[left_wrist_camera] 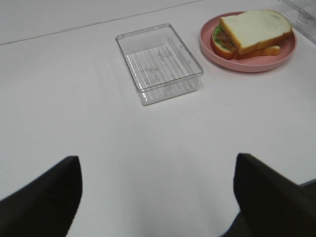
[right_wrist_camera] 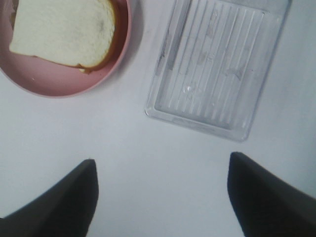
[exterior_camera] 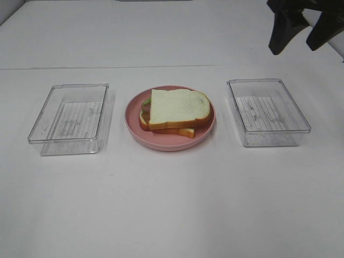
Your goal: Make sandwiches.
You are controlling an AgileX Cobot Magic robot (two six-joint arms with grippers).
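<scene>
Sandwich stacked on the pink plate, both grippers spread and empty.

From the exterior high camera, the sandwich [exterior_camera: 174,111] lies on the round pink plate [exterior_camera: 134,126] in the middle of the white tabletop [exterior_camera: 172,204], a clear tray [exterior_camera: 71,118] to its left and another clear tray [exterior_camera: 267,112] to its right, each apart from the plate; the right gripper [exterior_camera: 302,29] hangs high at the far right with its jaws spread. In the left wrist view, the left gripper [left_wrist_camera: 158,197] holds nothing, its jaws wide apart above bare tabletop, with a tray and beyond it the plated sandwich, green lettuce [left_wrist_camera: 217,33] peeking from one edge. In the right wrist view, the right gripper's jaws stand wide and empty, the top bread slice [right_wrist_camera: 64,32] and the ribbed tray beyond them.
</scene>
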